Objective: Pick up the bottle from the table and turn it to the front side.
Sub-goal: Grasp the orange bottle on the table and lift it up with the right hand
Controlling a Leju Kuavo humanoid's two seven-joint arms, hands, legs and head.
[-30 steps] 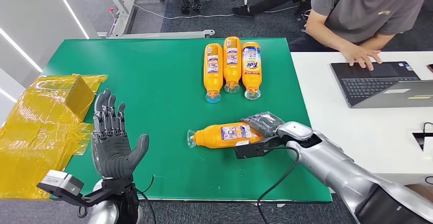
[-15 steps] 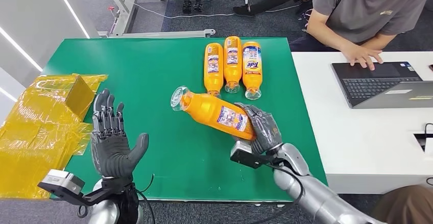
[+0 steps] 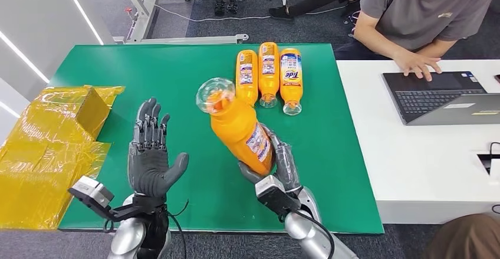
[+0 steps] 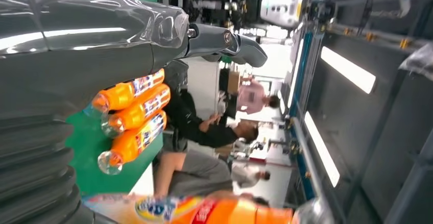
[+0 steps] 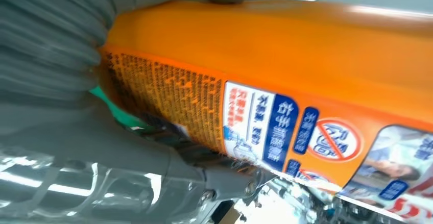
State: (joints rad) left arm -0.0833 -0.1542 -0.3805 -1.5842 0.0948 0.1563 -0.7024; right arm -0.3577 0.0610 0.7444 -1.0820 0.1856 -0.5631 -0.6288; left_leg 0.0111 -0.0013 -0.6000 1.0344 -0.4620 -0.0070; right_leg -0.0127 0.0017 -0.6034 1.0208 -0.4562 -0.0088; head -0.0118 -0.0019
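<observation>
Overhead, the right hand (image 3: 282, 163) gripped the orange plastic bottle (image 3: 237, 127) aloft over the green table (image 3: 177, 82), left hand (image 3: 150, 158) spread empty; the right wrist view revealed its printed back label (image 5: 265, 127).

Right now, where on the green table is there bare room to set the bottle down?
Bare green lies between the yellow wrap and the three bottles. Near the front edge it is crowded: left hand, and right hand holding the bottle.
</observation>
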